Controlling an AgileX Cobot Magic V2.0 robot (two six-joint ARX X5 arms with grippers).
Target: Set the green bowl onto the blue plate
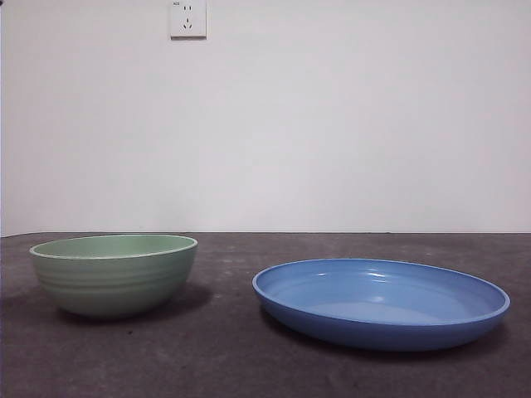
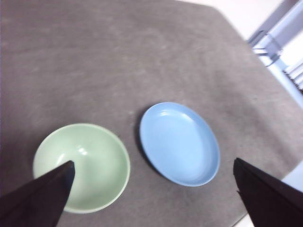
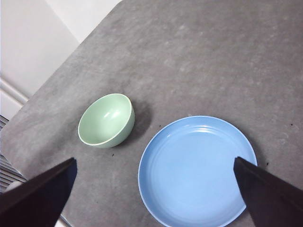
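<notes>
The green bowl (image 1: 114, 274) stands upright on the table at the left, empty, with faint ridges on its wall. To its right lies the blue plate (image 1: 380, 300), wide, shallow and empty, a gap apart from the bowl. Neither arm shows in the front view. High above the table, my left gripper (image 2: 152, 189) hangs open, looking down on the bowl (image 2: 81, 166) and the plate (image 2: 180, 143). My right gripper (image 3: 154, 182) is also open and high up, over the plate (image 3: 196, 169), with the bowl (image 3: 106, 120) off to one side. Nothing is held.
The grey felt tabletop (image 1: 249, 365) carries only the two dishes. A white wall with a socket (image 1: 188, 18) stands behind the table. The table's edges (image 3: 52, 75) show in both wrist views.
</notes>
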